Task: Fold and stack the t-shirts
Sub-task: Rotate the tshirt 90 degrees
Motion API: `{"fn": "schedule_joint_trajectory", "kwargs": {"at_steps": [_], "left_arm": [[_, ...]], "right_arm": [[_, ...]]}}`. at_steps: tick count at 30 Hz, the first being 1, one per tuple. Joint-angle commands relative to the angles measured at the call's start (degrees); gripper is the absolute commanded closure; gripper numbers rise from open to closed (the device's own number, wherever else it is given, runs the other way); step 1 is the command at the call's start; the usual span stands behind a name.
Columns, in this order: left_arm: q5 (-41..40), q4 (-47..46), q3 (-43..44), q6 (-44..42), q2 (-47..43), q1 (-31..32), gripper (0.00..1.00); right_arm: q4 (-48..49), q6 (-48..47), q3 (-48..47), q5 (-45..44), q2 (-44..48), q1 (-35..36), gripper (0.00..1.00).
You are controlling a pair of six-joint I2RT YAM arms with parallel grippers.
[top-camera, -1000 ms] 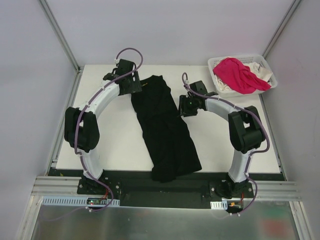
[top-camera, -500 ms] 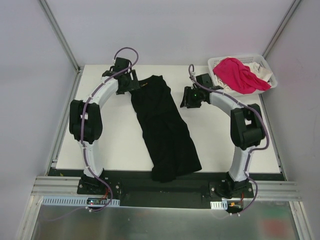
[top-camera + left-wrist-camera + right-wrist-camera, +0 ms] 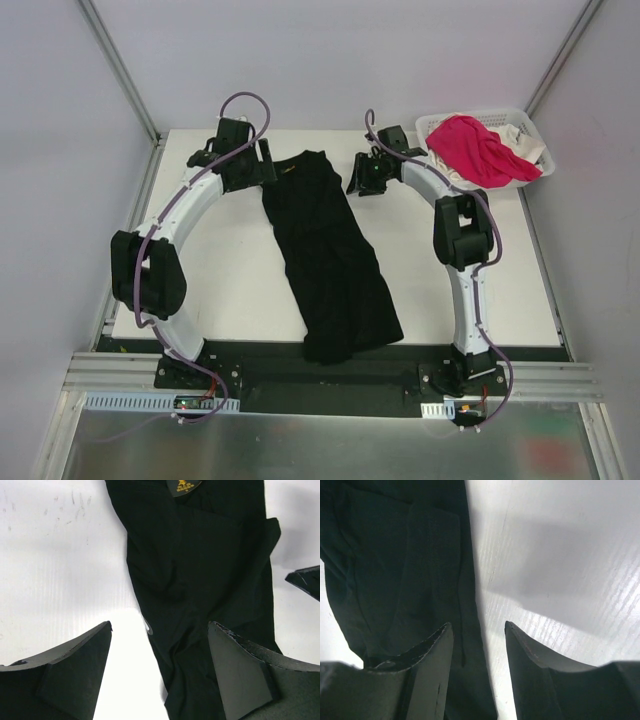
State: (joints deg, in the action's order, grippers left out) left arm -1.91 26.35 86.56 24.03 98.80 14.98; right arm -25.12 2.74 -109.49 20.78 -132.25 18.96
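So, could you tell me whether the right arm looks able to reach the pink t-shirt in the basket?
Probably yes: the pink t-shirt lies uncovered on top in the basket, close to the right gripper, which is open and empty.

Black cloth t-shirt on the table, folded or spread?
Partly folded: the black cloth t-shirt lies as a narrow strip, overlapping layers showing.

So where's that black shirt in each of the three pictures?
Top view: black shirt runs down the middle, far end to near edge.
Left wrist: black shirt fills centre and right.
Right wrist: black shirt fills the left half.
Shared landmark: the white table beside it.
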Motion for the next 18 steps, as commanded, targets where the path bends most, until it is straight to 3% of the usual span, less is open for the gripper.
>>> {"fn": "schedule_joint_trajectory", "kwargs": {"at_steps": [1,18], "left_arm": [[0.0,-0.2,-1.4,-1.4,-3.9,0.7,0.23],[0.0,-0.2,-1.6,-2.9,-3.9,2.4,0.23]], "right_arm": [[-1.8,1.7,-3.1,2.6,-1.8,0.2,0.51],[-0.7,3.1,-5.3,3.1,-6.4,3.5,0.53]]}}
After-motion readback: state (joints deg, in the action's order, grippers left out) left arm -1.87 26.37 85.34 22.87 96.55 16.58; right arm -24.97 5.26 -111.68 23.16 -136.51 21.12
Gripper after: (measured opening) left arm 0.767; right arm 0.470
